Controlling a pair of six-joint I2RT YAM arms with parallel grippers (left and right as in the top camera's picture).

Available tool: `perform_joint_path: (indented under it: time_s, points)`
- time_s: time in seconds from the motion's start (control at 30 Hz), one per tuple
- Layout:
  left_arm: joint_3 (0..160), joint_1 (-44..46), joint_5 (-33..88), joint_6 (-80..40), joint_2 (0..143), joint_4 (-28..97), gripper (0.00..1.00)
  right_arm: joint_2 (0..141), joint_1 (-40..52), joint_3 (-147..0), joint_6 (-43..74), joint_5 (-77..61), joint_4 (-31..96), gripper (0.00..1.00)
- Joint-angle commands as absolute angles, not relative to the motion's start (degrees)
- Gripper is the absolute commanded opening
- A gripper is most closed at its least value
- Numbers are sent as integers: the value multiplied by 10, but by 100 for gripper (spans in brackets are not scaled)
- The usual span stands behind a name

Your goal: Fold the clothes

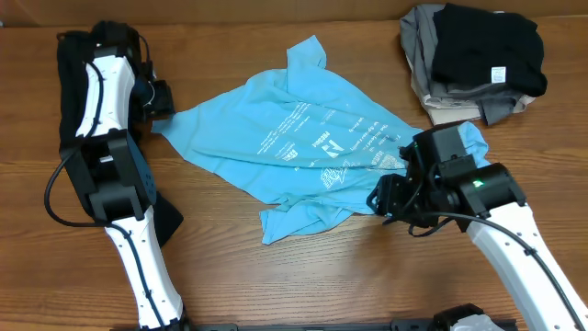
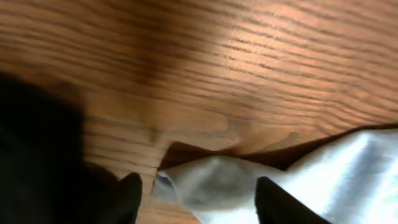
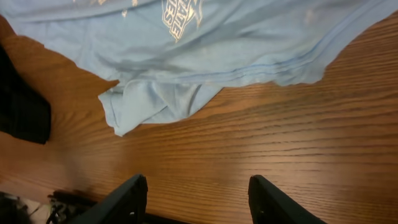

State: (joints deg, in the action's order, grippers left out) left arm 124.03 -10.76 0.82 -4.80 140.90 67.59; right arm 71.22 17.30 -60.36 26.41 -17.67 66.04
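A light blue T-shirt [image 1: 294, 138] with white lettering lies crumpled and spread across the middle of the table. Its left corner [image 2: 211, 180] sits between the fingers of my left gripper [image 2: 199, 202], whose jaws stand apart around the cloth without pinching it. From overhead, the left gripper [image 1: 163, 101] is at that left tip of the shirt. My right gripper [image 1: 378, 198] hovers by the shirt's lower right edge. In the right wrist view it [image 3: 196, 199] is open over bare wood, with the shirt's hem [image 3: 217, 56] lying beyond the fingertips.
A stack of folded black and grey clothes [image 1: 478, 55] sits at the back right. A long black garment [image 1: 66, 64] lies under and behind the left arm, and its end [image 1: 165, 221] shows beside that arm. The wooden table [image 1: 276, 276] runs to the front edge.
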Motion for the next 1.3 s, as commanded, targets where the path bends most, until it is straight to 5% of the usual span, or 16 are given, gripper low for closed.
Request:
perform_joint_path:
  time_s: [0.0, 0.27, 0.37, 0.43, 0.9, 1.27]
  points:
    - [1215, -108, 15, -53, 1402, 659, 56, 713, 186, -600, 286, -156, 656, 56]
    - [1154, -110, 10, -53, 1403, 619, 49, 714, 194, -600, 286, -152, 654, 56]
    - [1144, -110, 10, -54, 1403, 606, 29, 716, 203, -600, 291, -150, 651, 55]
    - [1143, -109, 11, -54, 1403, 600, 4, 720, 210, -600, 301, -150, 649, 55]
    - [1285, -107, 30, -38, 1372, 676, 4, 899, 300, -600, 318, -144, 524, 51]
    - [1349, -100, 30, -38, 1327, 710, 4, 983, 327, -600, 315, -146, 415, 70]
